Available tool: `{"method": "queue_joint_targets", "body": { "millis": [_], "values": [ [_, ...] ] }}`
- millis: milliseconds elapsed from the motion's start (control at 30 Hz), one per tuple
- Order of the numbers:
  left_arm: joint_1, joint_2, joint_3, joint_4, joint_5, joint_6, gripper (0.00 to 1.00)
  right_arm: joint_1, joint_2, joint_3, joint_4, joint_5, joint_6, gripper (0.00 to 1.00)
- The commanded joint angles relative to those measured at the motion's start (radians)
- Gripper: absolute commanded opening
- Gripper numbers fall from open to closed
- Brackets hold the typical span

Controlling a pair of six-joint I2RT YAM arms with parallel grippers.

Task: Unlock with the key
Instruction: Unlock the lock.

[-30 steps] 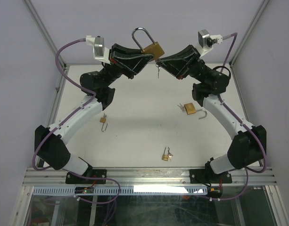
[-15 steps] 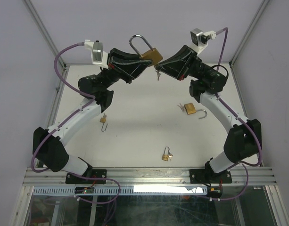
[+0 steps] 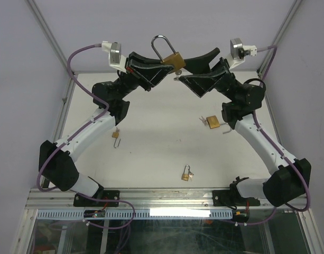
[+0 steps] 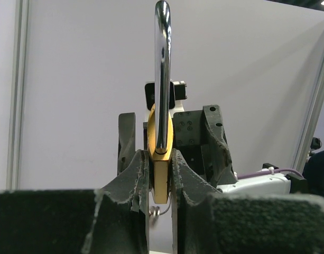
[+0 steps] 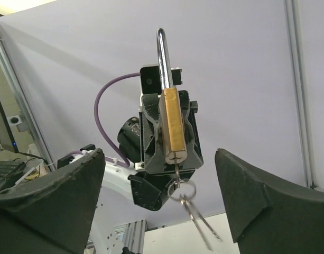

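Note:
A brass padlock (image 3: 173,59) with a steel shackle (image 3: 161,44) is held up in the air above the far side of the table. My left gripper (image 3: 165,67) is shut on its body; in the left wrist view the pads (image 4: 138,172) press both flat faces of the padlock (image 4: 160,177). The key (image 5: 175,170) sits in the keyhole under the padlock (image 5: 172,127), its ring and spare keys (image 5: 200,222) dangling. My right gripper (image 5: 159,198) is open, one finger on each side of the key and touching nothing. Whether the shackle is released, I cannot tell.
An opened brass padlock (image 3: 213,123) lies on the table under the right arm. A small padlock (image 3: 115,135) lies near the left arm's elbow. Another padlock with keys (image 3: 186,174) lies toward the near edge. White walls stand close on both sides.
My right gripper has opened and let go of the key, which stays in the keyhole. The right elbow has swung out a little to the right. The left gripper still holds the padlock.

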Motion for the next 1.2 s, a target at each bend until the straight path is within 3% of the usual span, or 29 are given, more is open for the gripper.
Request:
{"method": "queue_joint_targets", "body": {
  "millis": [0,133,233,367,467,533,700,933,1067,1167],
  "values": [
    [-0.010,0.006,0.088,0.063,-0.046,-0.038,0.00,0.006,0.021,0.030,0.083,0.038,-0.032,0.87],
    [-0.011,0.008,0.086,0.058,-0.049,-0.041,0.00,0.029,0.025,0.057,0.065,0.052,-0.115,0.74],
    [-0.011,0.010,0.089,0.063,-0.050,-0.036,0.00,0.030,0.027,0.051,0.059,0.058,-0.129,0.59],
    [-0.011,0.007,0.088,0.073,-0.052,-0.029,0.00,0.029,0.019,0.013,0.058,0.045,-0.120,0.63],
    [-0.011,0.006,0.084,0.072,-0.044,-0.025,0.00,0.024,0.002,-0.008,0.063,0.065,-0.117,0.77],
    [-0.010,0.002,0.073,0.063,-0.040,-0.023,0.00,0.013,-0.008,0.000,0.059,0.072,-0.122,0.80],
    [-0.008,-0.012,0.055,0.064,-0.039,-0.020,0.00,-0.019,-0.018,0.045,0.030,0.059,-0.134,0.67],
    [-0.007,-0.017,0.056,0.076,-0.042,-0.011,0.00,-0.030,-0.014,0.040,-0.011,0.035,-0.120,0.65],
    [-0.009,-0.010,0.067,0.091,-0.044,-0.015,0.00,-0.030,0.001,0.032,0.004,0.011,-0.095,0.51],
    [-0.011,-0.004,0.072,0.097,-0.047,-0.019,0.00,-0.025,0.028,0.069,0.008,-0.036,-0.061,0.49]
  ]
}}
